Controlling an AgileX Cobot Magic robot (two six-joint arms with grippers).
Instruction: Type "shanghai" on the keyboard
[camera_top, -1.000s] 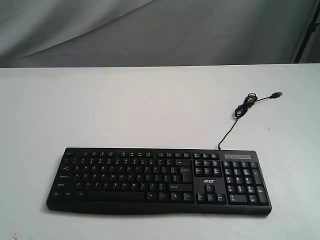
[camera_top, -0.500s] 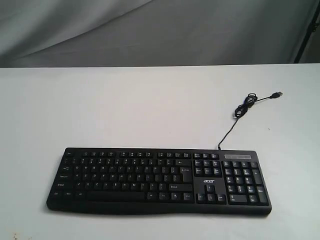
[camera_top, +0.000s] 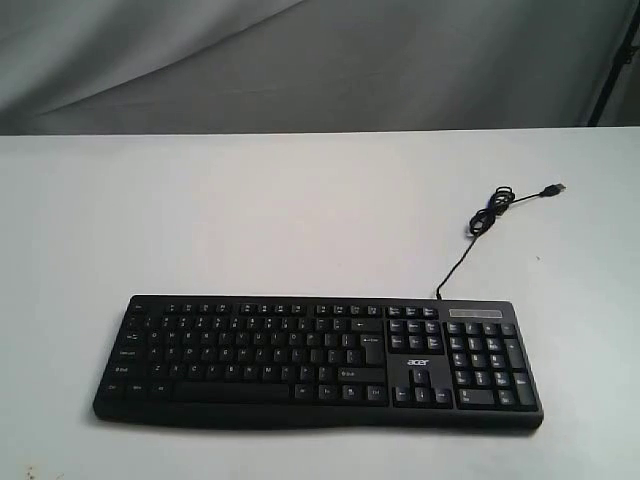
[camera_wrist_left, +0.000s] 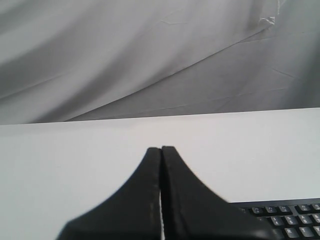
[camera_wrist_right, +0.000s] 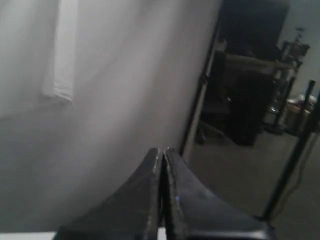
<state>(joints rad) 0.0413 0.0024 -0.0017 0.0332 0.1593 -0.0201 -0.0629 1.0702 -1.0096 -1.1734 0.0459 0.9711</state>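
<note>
Right up close in the left wrist camera, your left gripper (camera_wrist_left: 161, 148) has its two black wedge-shaped fingers (camera_wrist_left: 140, 200) pressed flat together, with only a hairline seam between them and nothing held. It sits above the white tabletop (camera_wrist_left: 75, 150) and points roughly level across it. Just past the fingers you can see one corner of the wide black full-size keyboard with white legends (camera_wrist_left: 287, 220). The far table edge and the creased grey cloth backdrop (camera_wrist_left: 125, 60) lie beyond that.

Your right gripper (camera_wrist_right: 161, 150) is in the same state, with its fingers (camera_wrist_right: 190, 200) pressed together on nothing. It is aimed well up from the table at the grey cloth (camera_wrist_right: 100, 100), with a black stand pole (camera_wrist_right: 200, 100) and a dim cluttered room behind it.

From the exterior camera, the keyboard (camera_top: 318, 360) lies flat near the front of the white table (camera_top: 200, 200), long side facing you and number pad on the right. The white "acer" logo (camera_top: 418, 362) sits between the main keys and the number pad. A thin black cable (camera_top: 455, 265) leaves the keyboard's back edge near the number pad and runs away from you. It is gathered into a small bundle of loops and ends in a loose USB plug (camera_top: 555, 188) lying on the table. Farthest back hangs the grey cloth (camera_top: 300, 60).
</note>
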